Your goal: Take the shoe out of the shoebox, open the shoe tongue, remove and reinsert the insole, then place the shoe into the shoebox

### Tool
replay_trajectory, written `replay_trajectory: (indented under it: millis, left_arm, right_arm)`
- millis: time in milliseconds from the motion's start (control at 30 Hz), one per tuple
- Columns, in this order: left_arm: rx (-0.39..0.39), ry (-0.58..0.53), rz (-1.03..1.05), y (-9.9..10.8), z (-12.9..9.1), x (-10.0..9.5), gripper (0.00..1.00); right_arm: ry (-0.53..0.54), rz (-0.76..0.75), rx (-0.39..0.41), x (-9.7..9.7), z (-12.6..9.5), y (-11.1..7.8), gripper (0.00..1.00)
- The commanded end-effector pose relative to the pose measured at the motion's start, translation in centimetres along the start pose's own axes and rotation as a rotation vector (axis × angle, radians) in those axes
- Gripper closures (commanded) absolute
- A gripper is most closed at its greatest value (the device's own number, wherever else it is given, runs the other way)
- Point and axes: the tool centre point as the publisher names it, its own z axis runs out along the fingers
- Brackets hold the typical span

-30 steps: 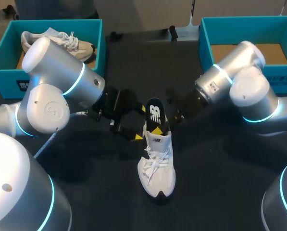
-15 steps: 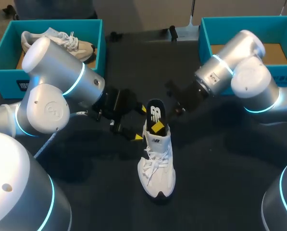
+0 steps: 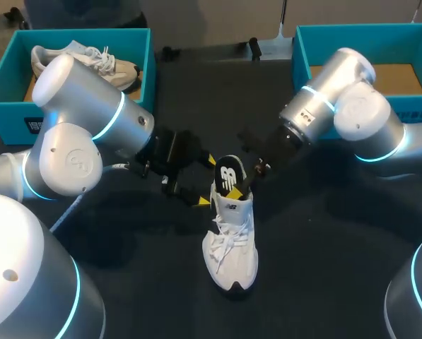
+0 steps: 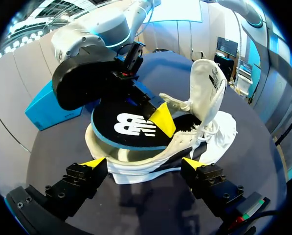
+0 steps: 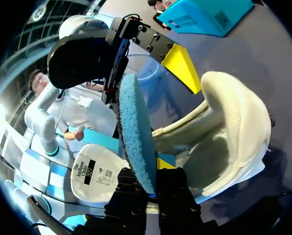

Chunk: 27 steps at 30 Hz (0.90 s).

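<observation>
A white shoe lies mid-table, toe toward the front edge, its tongue folded up and forward. A black insole with a blue underside sticks up out of the heel opening, tilted. My right gripper is shut on the insole's edge; in the head view it comes in from the right, just above the shoe's collar. My left gripper is open beside the heel, both yellow fingertips on its left side; it sits left of the insole.
A teal shoebox at the back left holds a beige shoe. A second teal shoebox at the back right shows a bare cardboard floor. My two arms crowd the table's middle around the heel.
My right gripper has closed on the insole and turned slightly. The insole has sunk a little and tilted toward the shoe. The left arm has not moved.
</observation>
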Motion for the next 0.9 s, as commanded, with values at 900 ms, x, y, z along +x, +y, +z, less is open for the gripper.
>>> replay_trajectory:
  millis: [900]
  left_arm:
    - [-0.003, -0.001, 0.000, 0.0, 0.0, 0.1, 0.00]
  right_arm:
    - [-0.110, -0.038, 0.019, -0.1, -2.5, 1.7, 0.69]
